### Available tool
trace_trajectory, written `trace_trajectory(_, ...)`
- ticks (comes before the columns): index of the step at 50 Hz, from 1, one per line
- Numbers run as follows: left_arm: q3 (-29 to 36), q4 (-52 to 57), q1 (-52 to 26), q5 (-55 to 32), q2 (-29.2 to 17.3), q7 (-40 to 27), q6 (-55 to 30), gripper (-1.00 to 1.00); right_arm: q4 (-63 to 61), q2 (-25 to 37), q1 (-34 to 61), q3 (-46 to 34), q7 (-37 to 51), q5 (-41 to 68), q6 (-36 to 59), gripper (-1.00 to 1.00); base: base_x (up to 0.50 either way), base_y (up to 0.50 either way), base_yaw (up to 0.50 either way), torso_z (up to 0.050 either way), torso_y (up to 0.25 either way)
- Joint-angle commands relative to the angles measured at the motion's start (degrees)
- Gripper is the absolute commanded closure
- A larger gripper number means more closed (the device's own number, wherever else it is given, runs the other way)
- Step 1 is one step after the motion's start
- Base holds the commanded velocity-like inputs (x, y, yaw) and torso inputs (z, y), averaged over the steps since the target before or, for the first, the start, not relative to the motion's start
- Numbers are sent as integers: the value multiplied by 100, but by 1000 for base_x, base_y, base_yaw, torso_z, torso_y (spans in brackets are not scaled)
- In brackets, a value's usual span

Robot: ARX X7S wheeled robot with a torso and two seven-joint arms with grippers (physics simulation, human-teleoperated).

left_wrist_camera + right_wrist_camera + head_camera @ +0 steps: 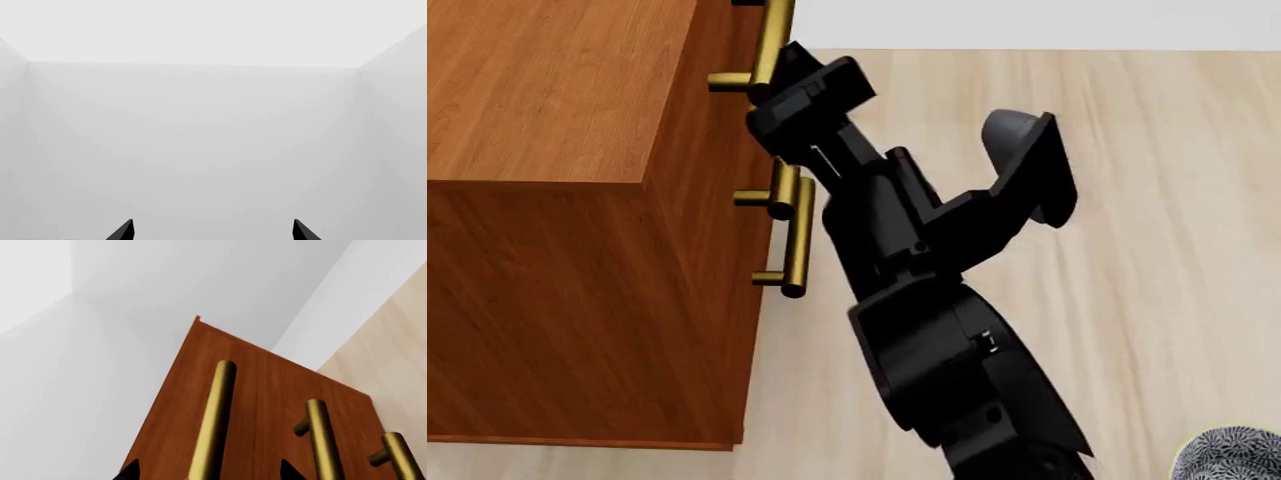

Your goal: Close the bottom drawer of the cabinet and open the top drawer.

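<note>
Right gripper (207, 471) spread wide around the top drawer's brass handle (212, 420), bar's long axis running straight ahead of the fingers, cabinet (554, 90) front seen by head and right wrist, left gripper (213, 231) held wide facing blank walls

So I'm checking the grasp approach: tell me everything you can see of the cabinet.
The cabinet is a boxy reddish-brown wood-grain unit standing on the pale wooden tabletop. Brass bar handles stick out from its front on short posts; the right wrist view shows three. The right gripper sits against one of the bars. Drawer seams are not discernible.
</note>
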Motion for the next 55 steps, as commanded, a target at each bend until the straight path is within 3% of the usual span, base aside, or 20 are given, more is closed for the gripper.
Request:
trace_trajectory(1, 10, -31, 67, 23, -35, 15, 79, -100, 324, -133, 117, -55, -151, 60, 54, -100, 0, 0, 0, 0, 0)
trace_trajectory(55, 71, -100, 141, 16, -151, -7, 243, -100, 1147, -566, 542, -306, -592, 304, 340, -100, 0, 0, 0, 0, 0)
